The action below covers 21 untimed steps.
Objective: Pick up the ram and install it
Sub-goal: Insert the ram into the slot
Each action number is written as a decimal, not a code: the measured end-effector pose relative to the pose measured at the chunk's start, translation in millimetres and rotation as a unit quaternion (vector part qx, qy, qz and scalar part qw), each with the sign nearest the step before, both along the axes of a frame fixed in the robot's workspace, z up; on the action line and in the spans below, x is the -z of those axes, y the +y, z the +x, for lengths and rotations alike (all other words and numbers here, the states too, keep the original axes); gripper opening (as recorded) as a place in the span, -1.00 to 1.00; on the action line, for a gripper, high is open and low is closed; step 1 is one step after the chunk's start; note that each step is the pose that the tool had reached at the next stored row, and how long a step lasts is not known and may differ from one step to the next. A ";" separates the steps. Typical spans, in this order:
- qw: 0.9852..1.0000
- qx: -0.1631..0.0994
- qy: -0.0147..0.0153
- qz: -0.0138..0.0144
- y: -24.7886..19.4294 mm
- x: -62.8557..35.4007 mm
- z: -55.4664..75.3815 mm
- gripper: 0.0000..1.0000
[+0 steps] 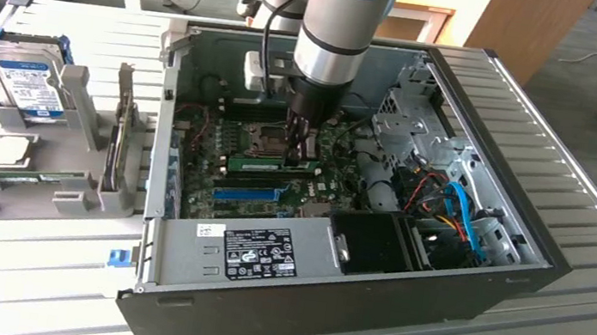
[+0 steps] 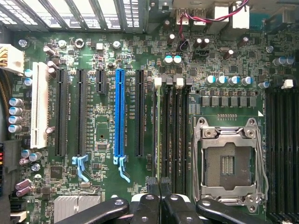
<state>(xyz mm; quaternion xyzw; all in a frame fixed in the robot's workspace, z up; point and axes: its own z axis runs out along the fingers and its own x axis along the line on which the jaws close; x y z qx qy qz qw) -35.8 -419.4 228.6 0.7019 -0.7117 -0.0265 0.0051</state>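
The ram (image 2: 158, 130) is a thin green stick standing on edge in the memory slot nearest the black expansion slots, beside the CPU socket (image 2: 229, 163). In the exterior view the ram (image 1: 264, 164) lies across the motherboard inside the open PC case (image 1: 398, 293). My gripper (image 1: 302, 158) reaches straight down into the case at the ram's end on the exterior view's right. In the wrist view my gripper (image 2: 159, 183) is shut, its black fingertips (image 2: 153, 184) pressed together right over that end of the stick. Whether they pinch its edge or only rest on it I cannot tell.
A blue long slot (image 2: 119, 112) and black slots lie beside the ram. A black fan housing (image 1: 375, 240) and cables fill the case's corner on the exterior view's right. Outside the case, a grey holder (image 1: 63, 197) carries a silver hard drive (image 1: 26, 84) and another green stick (image 1: 37, 178).
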 end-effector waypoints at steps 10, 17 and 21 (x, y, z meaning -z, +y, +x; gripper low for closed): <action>1.000 0.000 0.000 0.000 0.0 2.0 0.0 -0.76; 1.000 0.000 0.000 0.000 0.0 2.0 0.0 -0.75; 1.000 0.000 0.000 0.000 0.0 2.0 0.0 -0.50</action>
